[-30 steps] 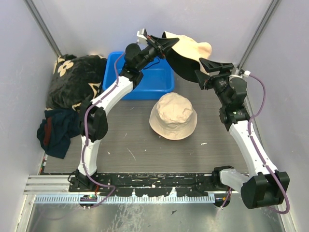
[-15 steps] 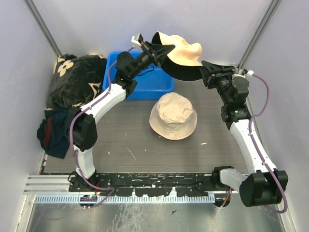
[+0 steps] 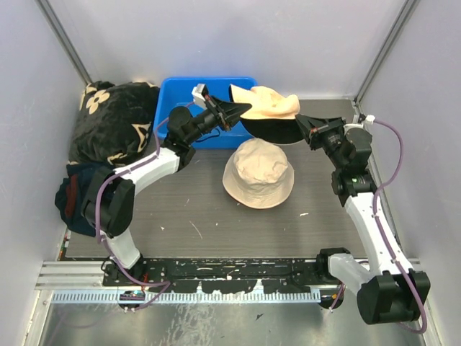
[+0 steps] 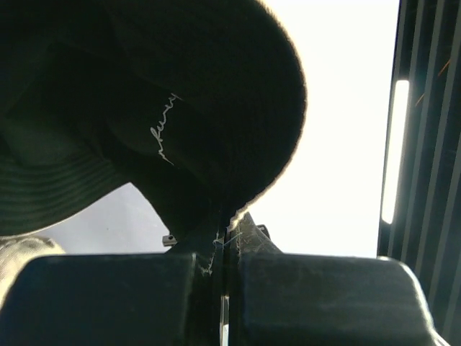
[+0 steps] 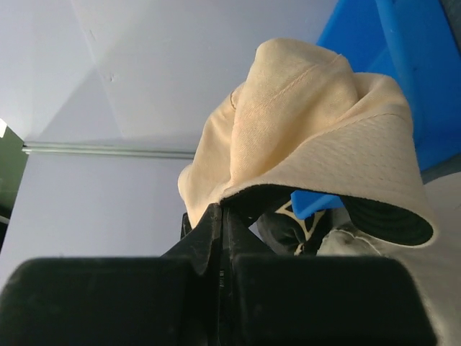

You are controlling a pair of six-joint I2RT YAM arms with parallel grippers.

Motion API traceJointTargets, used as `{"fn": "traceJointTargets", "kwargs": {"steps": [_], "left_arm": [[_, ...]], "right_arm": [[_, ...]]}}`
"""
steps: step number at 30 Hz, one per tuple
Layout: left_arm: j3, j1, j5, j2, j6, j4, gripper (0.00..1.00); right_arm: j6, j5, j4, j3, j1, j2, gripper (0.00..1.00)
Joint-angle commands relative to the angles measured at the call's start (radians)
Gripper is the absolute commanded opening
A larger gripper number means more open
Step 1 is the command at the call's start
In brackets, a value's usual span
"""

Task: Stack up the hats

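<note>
Grey desk (image 3: 187, 209), pale walls (image 3: 216, 36) all round. Got the left claw (image 3: 232, 112) clenched on one brim edge of a cream hat (image 3: 270, 101), and the right claw (image 3: 302, 122) pinches the opposite edge, so it hangs spread just behind the other cream hat (image 3: 258, 173) lying on the desk. Mid-carry, I'd say. Next I let go with the left claw, then regrip. Its dark lining has white script (image 4: 164, 133), maybe a logo, unreadable.
</note>
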State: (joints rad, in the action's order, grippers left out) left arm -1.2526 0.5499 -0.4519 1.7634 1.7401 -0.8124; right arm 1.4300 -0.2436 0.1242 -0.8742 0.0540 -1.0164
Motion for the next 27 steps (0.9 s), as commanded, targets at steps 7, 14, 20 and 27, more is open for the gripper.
{"fn": "traceJointTargets", "kwargs": {"steps": [7,14,20,27], "left_arm": [[0.124,-0.013,-0.071,-0.027,0.043,-0.337,0.0],[-0.007,-0.022,-0.178,0.104,0.086,-0.54,0.0],[0.182,-0.031,-0.259,0.087,0.121,-0.618,0.0],[0.411,-0.033,-0.375,0.002,0.085,-0.617,0.0]], "right_arm": [[-0.107,-0.048,0.056,0.116,-0.03,0.101,0.01],[-0.133,-0.104,0.41,0.14,-0.029,-0.018,0.01],[-0.193,-0.225,0.409,0.107,-0.031,-0.038,0.01],[-0.217,-0.33,0.329,0.176,-0.034,0.035,0.01]]}}
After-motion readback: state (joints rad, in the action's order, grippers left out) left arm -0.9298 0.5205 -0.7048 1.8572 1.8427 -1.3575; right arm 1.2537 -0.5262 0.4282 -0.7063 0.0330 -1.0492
